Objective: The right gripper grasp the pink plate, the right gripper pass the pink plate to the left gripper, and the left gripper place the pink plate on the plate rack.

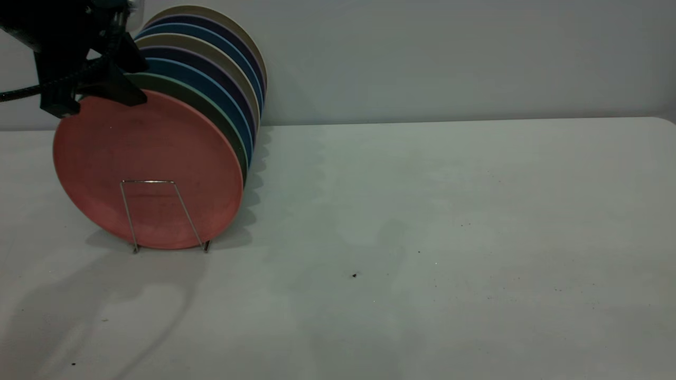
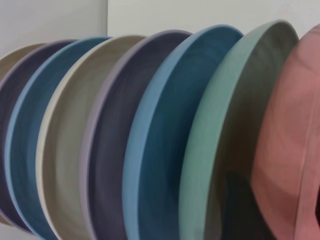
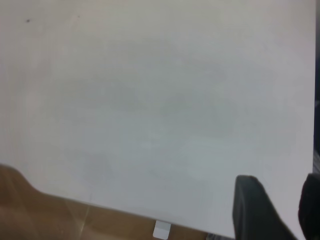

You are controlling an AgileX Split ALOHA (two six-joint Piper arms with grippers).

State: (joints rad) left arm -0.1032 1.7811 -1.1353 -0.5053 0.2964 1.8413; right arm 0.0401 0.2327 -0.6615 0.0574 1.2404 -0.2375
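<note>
Nearest the lens, a wire rack (image 1: 161,214) props my pink plate (image 1: 148,169) upright, just below my left pincer (image 1: 113,79); its jaws are opening at the top rim, letting go of the plate; green and blue plates (image 1: 222,100) lean behind; my right pincer (image 3: 272,210) hangs parked, slightly open, holding nothing.

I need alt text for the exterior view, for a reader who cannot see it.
A pink plate stands upright at the front of a wire plate rack on a white table, the left gripper at its top edge. Green, blue, purple and beige plates stand behind it.
</note>
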